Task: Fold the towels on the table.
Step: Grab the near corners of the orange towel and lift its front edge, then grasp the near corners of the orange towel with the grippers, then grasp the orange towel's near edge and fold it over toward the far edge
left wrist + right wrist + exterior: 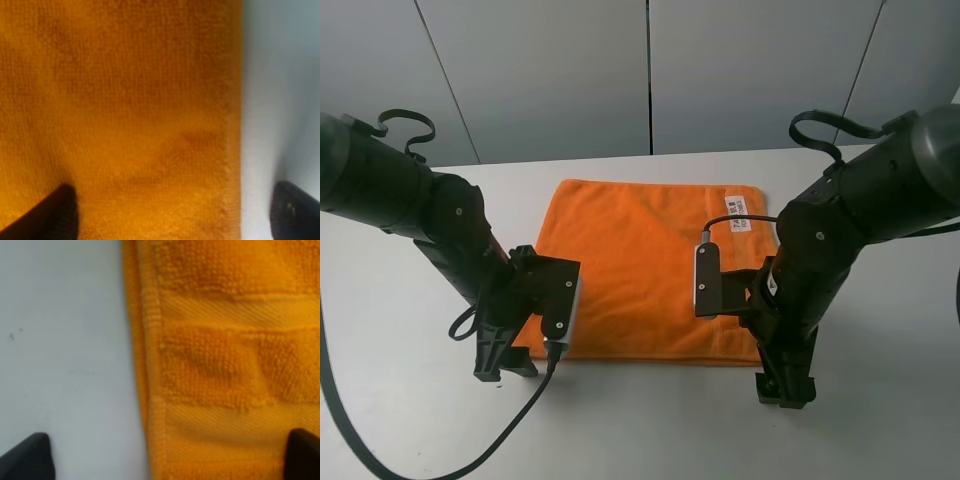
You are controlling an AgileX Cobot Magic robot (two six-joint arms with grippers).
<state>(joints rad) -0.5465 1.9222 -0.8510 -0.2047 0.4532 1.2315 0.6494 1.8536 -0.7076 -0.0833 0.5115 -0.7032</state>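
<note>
here, nearest the camera, the bare white table (640, 440) fills the bottom of the high view, with a black cable (430, 465) looping across the lower left. just above it, the two claws stand at the near corners of the towel (640, 260): the left gripper (503, 362) at the cloth's lower left, the right gripper (785, 385) at its lower right. both are spread wide and have hold of nothing.

each wrist view shows a claw straddling the near edge. on the left, one of the fingers (50, 217) is over orange pile and the other is over white table. on the right, it is the same, with the thick stitched hem (150, 365) running between the tips. whether the tips touch the surface i cannot tell.

the cloth lies flat and roughly square in the middle of the frame. its white label (737, 217) is toward the upper right, and its far hem is close to the table's back edge, below the grey wall panels (650, 70).

the risks, as i judge them: a shallow pinch may catch only the rim of the hem and slip when lifted. the finger resting on the pile may drag and bunch the terry instead of getting under it. and if one arm grips or rises ahead of the other, the fold will land skewed, its corners off the far edge.
</note>
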